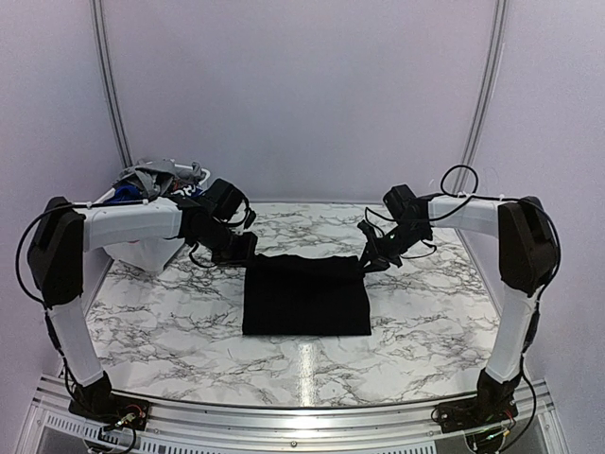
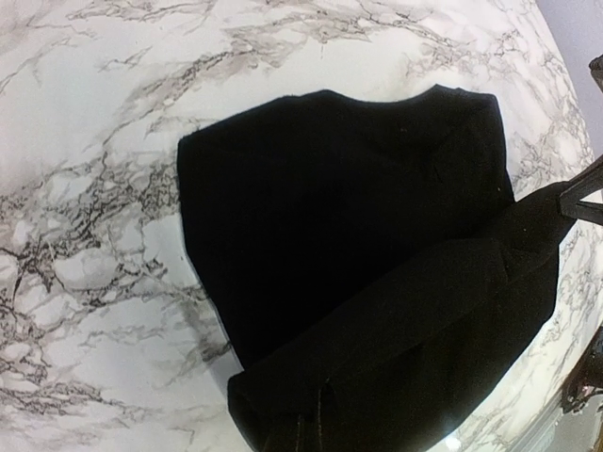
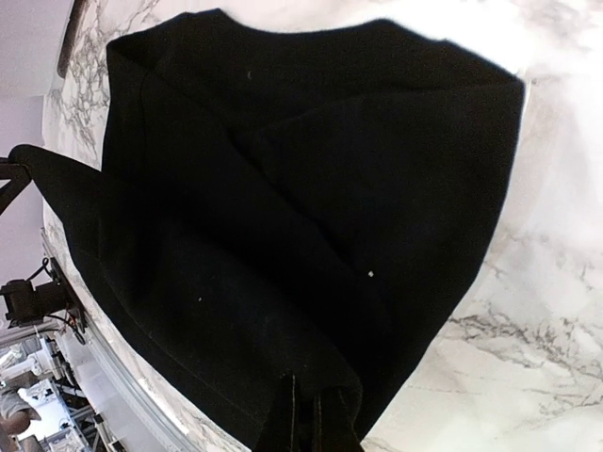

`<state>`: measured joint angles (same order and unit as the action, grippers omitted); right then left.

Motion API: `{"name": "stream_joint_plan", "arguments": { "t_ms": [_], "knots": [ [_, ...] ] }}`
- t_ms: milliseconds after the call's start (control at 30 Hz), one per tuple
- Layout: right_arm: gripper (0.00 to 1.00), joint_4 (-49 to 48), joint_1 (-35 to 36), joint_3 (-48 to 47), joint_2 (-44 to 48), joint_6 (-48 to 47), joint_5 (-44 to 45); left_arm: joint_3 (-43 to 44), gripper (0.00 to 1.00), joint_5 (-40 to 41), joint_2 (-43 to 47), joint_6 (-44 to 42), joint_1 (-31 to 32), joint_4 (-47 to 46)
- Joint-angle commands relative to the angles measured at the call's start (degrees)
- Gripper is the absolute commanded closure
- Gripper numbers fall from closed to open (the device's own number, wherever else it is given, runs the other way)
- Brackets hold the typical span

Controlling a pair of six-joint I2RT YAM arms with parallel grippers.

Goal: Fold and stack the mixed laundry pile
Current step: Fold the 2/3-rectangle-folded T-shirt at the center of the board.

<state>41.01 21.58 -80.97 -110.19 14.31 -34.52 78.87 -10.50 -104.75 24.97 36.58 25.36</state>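
Observation:
A large black garment [image 1: 304, 295] lies folded into a rough square on the marble table [image 1: 170, 322]. My left gripper [image 1: 248, 252] is shut on its far left corner and my right gripper [image 1: 367, 259] is shut on its far right corner. Both corners are lifted slightly off the table. In the left wrist view the black garment [image 2: 330, 207] rises as a fold into the left gripper [image 2: 316, 428]. The right wrist view shows the black garment [image 3: 311, 188] pinched in the right gripper [image 3: 311, 419]. The rest of the mixed laundry pile [image 1: 151, 178], grey and blue pieces, sits in the basket.
A white plastic basket [image 1: 151, 251] stands at the back left of the table, partly behind my left arm. Flat white walls close in the back and sides. A metal rail [image 1: 302, 416] runs along the near edge by the arm bases.

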Motion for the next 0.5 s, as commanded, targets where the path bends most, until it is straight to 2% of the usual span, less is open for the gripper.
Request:
{"name": "stream_joint_plan", "arguments": {
  "t_ms": [0, 233, 467],
  "knots": [
    [1.00, 2.0, -2.2, -5.6, -3.3, -2.1, -1.1, 4.8, 1.00, -1.6, -4.1, -1.9, -1.3, 1.1],
    [1.00, 0.8, -5.5, -10.5, -8.4, -1.4, -2.2, 9.8, 1.00, -2.4, -10.7, -2.2, -2.8, 0.3],
    [1.00, -0.9, -6.1, -12.6, -10.2, 0.3, -4.5, 10.9, 1.00, -3.5, -12.9, -2.0, -4.2, -1.0]
  ]
}}
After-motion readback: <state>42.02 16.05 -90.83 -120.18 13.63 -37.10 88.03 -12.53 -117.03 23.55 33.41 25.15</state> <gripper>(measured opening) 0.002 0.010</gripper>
